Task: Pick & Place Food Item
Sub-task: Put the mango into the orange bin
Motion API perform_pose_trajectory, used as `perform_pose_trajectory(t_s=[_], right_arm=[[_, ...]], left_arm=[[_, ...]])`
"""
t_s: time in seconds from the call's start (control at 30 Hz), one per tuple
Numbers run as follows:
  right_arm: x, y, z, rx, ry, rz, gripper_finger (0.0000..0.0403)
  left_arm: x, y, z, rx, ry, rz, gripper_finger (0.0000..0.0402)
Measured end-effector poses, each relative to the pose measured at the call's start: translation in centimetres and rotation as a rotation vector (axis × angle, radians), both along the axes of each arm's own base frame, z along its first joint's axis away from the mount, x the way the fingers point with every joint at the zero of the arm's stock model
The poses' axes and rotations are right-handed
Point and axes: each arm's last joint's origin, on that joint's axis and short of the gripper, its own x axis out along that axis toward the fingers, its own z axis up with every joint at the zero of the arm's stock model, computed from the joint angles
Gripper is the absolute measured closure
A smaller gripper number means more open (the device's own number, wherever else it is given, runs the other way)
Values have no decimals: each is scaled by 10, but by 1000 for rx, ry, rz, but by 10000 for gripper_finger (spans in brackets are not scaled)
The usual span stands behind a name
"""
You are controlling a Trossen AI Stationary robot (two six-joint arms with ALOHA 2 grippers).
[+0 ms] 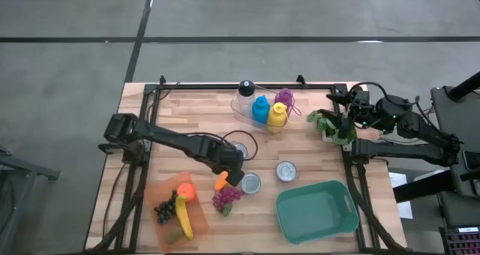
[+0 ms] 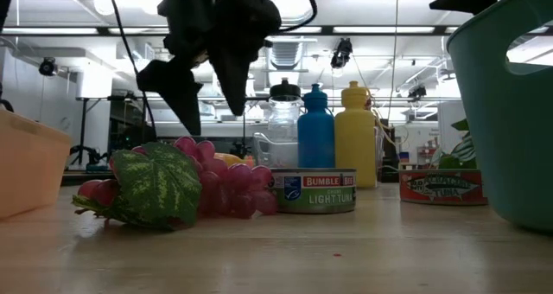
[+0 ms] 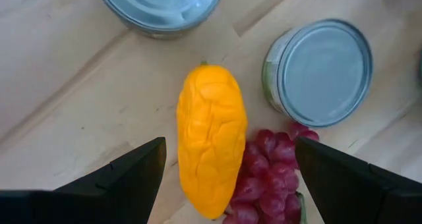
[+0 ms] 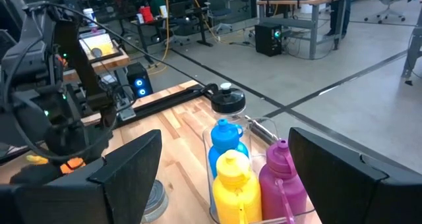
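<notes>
1. Left wrist view looked straight down past my left claw (image 3: 227,178), whose two dark fingers stood wide apart and empty, with the orange pepper (image 3: 211,145) lying on the wood between them.
2. The pepper's near end rested against a bunch of red grapes (image 3: 270,184), and a tuna can (image 3: 320,72) sat just beside both.
3. A second round tin (image 3: 161,6) lay a little past the pepper's stem end.
4. From above, my left claw (image 1: 232,174) hovered over that pepper (image 1: 221,182), between the orange tray (image 1: 154,195) and the tuna can (image 1: 250,183).
5. The tray held dark grapes (image 1: 165,208), a banana (image 1: 184,219) and a small orange-red fruit (image 1: 186,190).
6. The teal bin (image 1: 315,210) stood nearer the table's front right, with another can (image 1: 286,171) just behind it.
7. Farther back, a clear holder carried the black-capped clear bottle (image 1: 245,94), blue bottle (image 1: 260,109), yellow bottle (image 1: 277,116) and purple bottle (image 1: 284,99).
8. My right claw (image 1: 346,120) waited at the right edge, its fingers spread, by a leafy green (image 1: 334,127).
</notes>
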Motion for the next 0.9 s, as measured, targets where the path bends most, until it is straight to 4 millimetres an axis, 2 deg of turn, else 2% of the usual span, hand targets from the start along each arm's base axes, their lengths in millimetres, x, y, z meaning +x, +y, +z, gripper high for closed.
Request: perform_pose_trajectory(t_s=[0.37,0.7,0.9], right_arm=[[0,0,0,0,0,1,74],[0,0,0,0,0,1,74],[0,0,0,0,0,1,74]], left_arm=[[0,-5,-29,-16,60,-38,60],[-9,-5,-58,-44,38,-42,60],[-14,-4,-68,-63,41,-22,60]])
